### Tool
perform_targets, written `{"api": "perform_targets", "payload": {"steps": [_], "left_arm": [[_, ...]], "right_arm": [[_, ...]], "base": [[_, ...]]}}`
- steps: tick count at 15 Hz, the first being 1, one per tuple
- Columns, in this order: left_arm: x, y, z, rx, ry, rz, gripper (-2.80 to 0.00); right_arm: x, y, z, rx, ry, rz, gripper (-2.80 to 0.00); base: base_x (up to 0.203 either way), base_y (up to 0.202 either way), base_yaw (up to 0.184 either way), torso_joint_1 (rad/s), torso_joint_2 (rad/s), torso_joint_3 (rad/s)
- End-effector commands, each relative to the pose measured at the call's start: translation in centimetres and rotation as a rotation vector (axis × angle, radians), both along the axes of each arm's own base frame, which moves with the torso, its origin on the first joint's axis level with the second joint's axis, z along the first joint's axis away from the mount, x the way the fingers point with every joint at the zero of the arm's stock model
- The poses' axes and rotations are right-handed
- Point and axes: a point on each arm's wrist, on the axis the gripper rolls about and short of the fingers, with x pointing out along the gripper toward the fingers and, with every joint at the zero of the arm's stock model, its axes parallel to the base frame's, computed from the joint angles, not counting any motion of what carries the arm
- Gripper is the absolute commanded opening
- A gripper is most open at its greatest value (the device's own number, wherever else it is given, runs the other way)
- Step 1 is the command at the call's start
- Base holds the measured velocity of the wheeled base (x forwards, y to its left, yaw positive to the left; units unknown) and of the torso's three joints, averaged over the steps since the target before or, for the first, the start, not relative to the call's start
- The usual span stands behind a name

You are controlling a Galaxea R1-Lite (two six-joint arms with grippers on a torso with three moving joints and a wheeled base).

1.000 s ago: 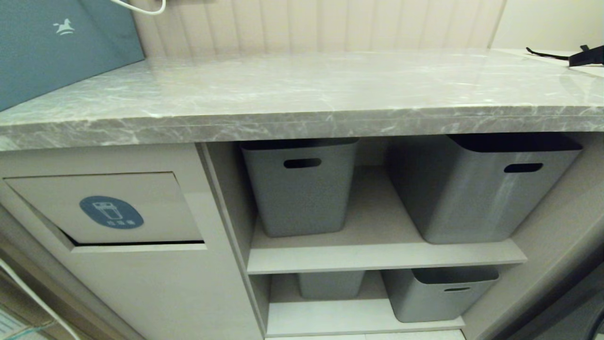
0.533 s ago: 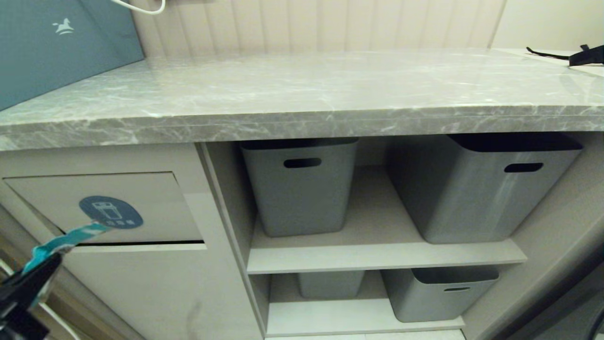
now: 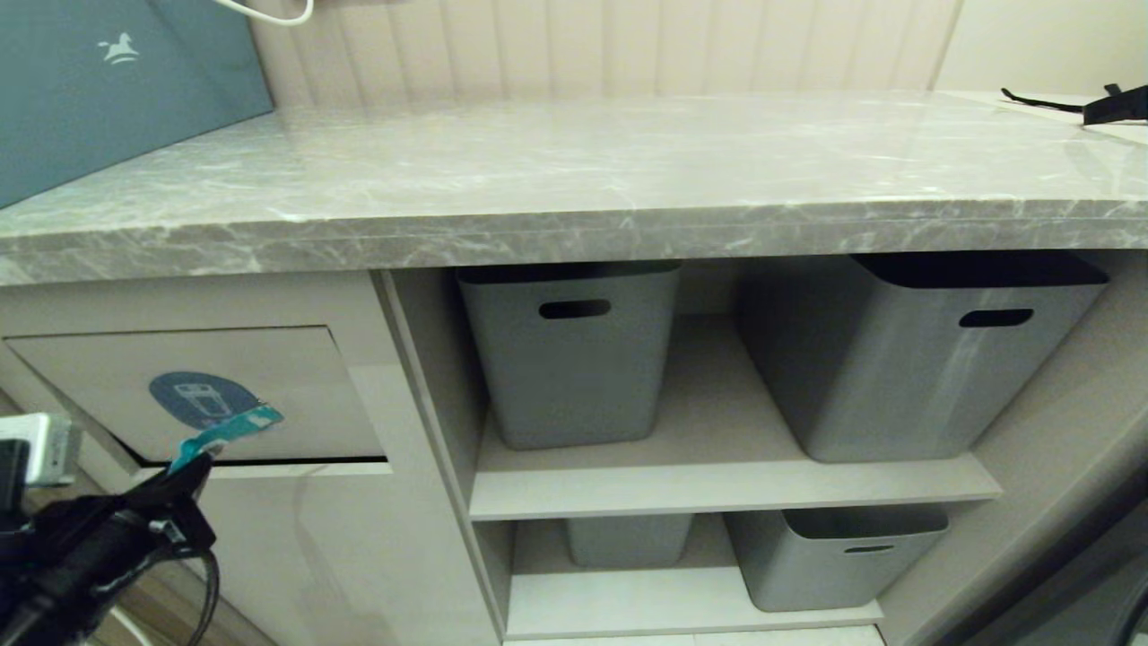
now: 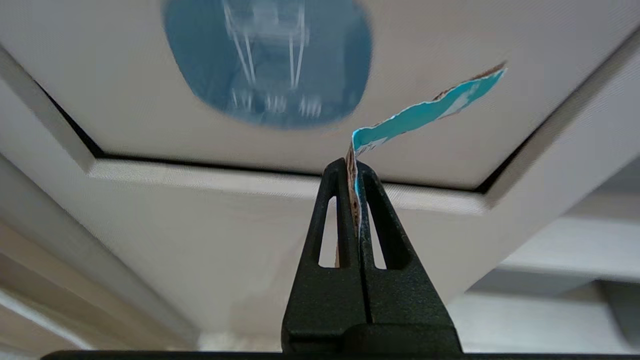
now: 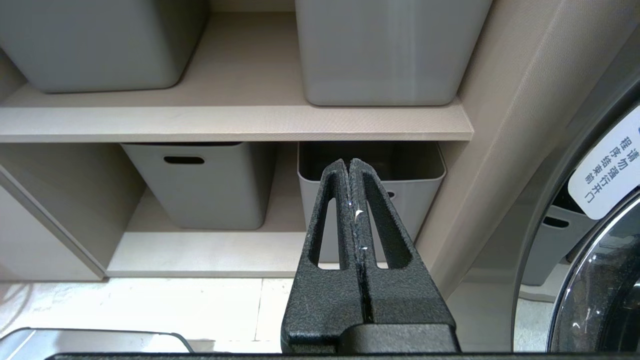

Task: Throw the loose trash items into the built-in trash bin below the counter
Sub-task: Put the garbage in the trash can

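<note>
The long grey marble-patterned stone counter point(image 3: 574, 179) runs across the head view w/ a thick front edge overhanging beige cabinetry. Its top is bare through the middle; a large teal box with a white horse logo point(image 3: 99, 81) stands at the far left corner and a black strap-like item point(image 3: 1108, 103) lies at the far right edge. Below the left end sits the built-in trash bin, a beige tilting flap with a blue oval icon point(image 3: 202, 399); a dark slit shows along the flap's lower edge. Right of it, open shelves hold grey plastic handle-slot storage bins point(image 3: 574, 350), two per shelf, w/ free shelf room between them.

The left gripper point(image 3: 193, 471) is low in front of the flap's bottom edge, clenched on a narrow teal-blue wrapper strip with a whitish edge point(image 3: 229, 431). The strip sticks up from the fingertips and ends over the icon's lower rim.

The left wrist view shows what the head view can't: the black jaws pressed flat on the strip point(image 4: 425, 110), which bends sideways past the tips, close to the flap face; contact can't be told.

The right gripper point(image 5: 350, 165) shows only in its own wrist view: fingers closed, probably on something thin, parked low facing the lower shelf bins, a round dark appliance door point(image 5: 600, 280) beside it.
</note>
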Motion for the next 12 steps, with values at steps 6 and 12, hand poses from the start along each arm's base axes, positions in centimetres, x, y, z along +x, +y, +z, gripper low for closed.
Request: {"api": "perform_targets", "payload": {"steps": [6, 12], "left_arm": [[5.0, 0.4, -3.3, 0.031, 0.133, -0.012, -2.8], [8.0, 0.5, -3.6, 0.058, 0.097, -0.045, -2.8]], "right_arm": [[0.0, 0.0, 0.0, 0.0, -0.001, 0.001, -2.8], [0.0, 0.0, 0.0, 0.0, -0.002, 0.0, -2.8]], "base": [[0.0, 0.0, 0.0, 0.0, 0.0, 0.0], [0.0, 0.0, 0.0, 0.0, 0.0, 0.0]]}}
